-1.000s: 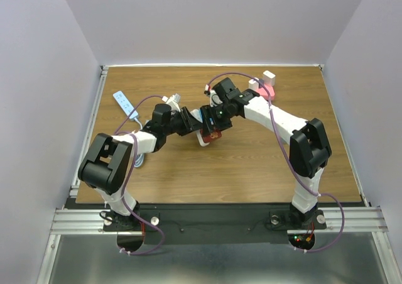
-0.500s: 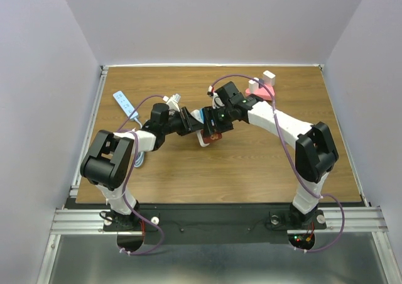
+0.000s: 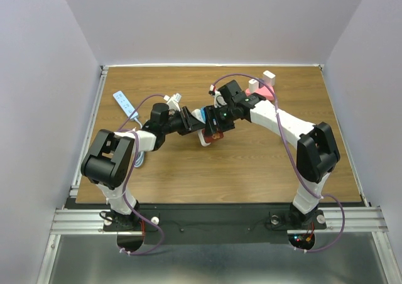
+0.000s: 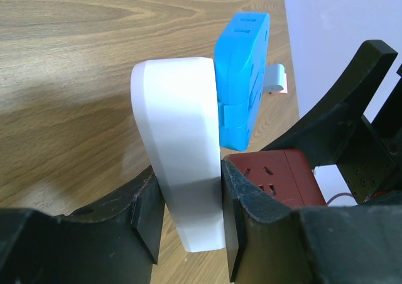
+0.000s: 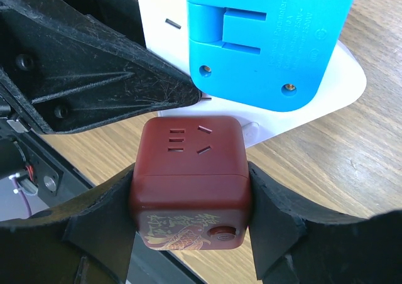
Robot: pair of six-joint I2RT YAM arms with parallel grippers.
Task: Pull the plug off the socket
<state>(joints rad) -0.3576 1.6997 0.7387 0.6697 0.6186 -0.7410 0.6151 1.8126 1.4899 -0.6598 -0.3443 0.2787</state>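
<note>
A white socket block (image 4: 179, 146) is held up above the table, and my left gripper (image 4: 188, 234) is shut on its lower end. A blue adapter (image 4: 242, 70) is plugged into its face higher up. My right gripper (image 5: 191, 196) is shut on a dark red cube plug (image 5: 190, 171) with a gold pattern, held close against the socket's face (image 5: 295, 102). I cannot tell whether its prongs are still in. In the top view the two grippers meet mid-table, with the left gripper (image 3: 193, 123) around the socket block and the right gripper (image 3: 215, 131) around the red cube (image 3: 215, 135).
A white power strip (image 3: 124, 103) lies at the far left, with a small white plug (image 3: 173, 99) beside it. A pink and white item (image 3: 264, 87) stands at the far right. The table edge rail (image 3: 94, 117) runs along the left.
Both arms have shifted slightly, the right forearm swinging a little to the right. Both grips are unchanged and the red cube stays beside the socket.
</note>
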